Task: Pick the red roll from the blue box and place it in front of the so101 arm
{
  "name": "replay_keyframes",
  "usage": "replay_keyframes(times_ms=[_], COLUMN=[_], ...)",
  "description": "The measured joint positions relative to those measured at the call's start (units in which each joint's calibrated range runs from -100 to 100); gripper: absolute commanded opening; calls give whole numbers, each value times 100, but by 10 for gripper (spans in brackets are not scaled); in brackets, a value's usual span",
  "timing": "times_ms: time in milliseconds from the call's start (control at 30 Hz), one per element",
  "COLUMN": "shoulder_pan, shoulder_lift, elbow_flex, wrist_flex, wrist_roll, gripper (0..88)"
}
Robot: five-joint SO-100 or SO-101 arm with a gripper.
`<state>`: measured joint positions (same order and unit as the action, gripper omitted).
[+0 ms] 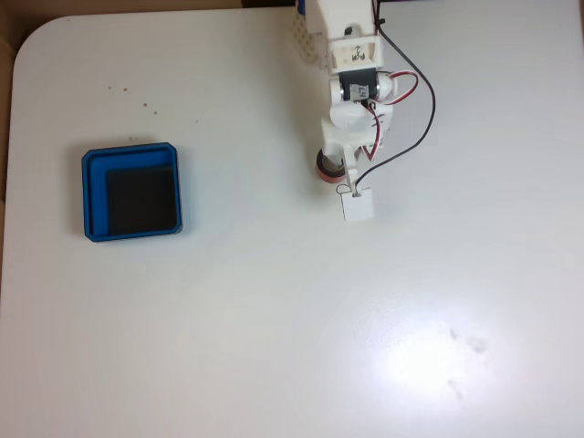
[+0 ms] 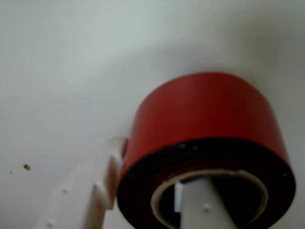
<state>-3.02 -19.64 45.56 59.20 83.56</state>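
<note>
In the fixed view the so101 arm [image 1: 351, 82] reaches down from the top edge, white with black servos and red and black wires. Its gripper [image 1: 330, 173] points at the table, and a sliver of the red roll [image 1: 323, 167] shows at its left side. The wrist view brings the red roll [image 2: 205, 114] up close. One white finger [image 2: 95, 195] presses on its outer wall and the other finger [image 2: 202, 207] sits inside the hole, so the gripper [image 2: 152, 169] is shut on the roll's wall. The blue box [image 1: 91, 196] lies far to the left with nothing on its black floor.
A small white square tag [image 1: 359, 206] sits at the end of the arm's black wire just below the gripper. The white table [image 1: 274, 319] spreads wide below and to the right. Small dark specks [image 1: 146, 105] dot the surface above the box. A rounded table corner is at the top left.
</note>
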Motion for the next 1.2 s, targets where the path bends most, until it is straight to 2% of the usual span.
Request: replay_keyframes(times_ms=[267,567,867,1200], shoulder_pan=[0,69,1089,1079], shoulder_lift=[0,-279,-1660,-3666], elbow_flex=[0,0,63,1399], wrist_flex=[0,0,0,0], wrist_roll=[0,0,0,8], gripper=[72,75,84,84])
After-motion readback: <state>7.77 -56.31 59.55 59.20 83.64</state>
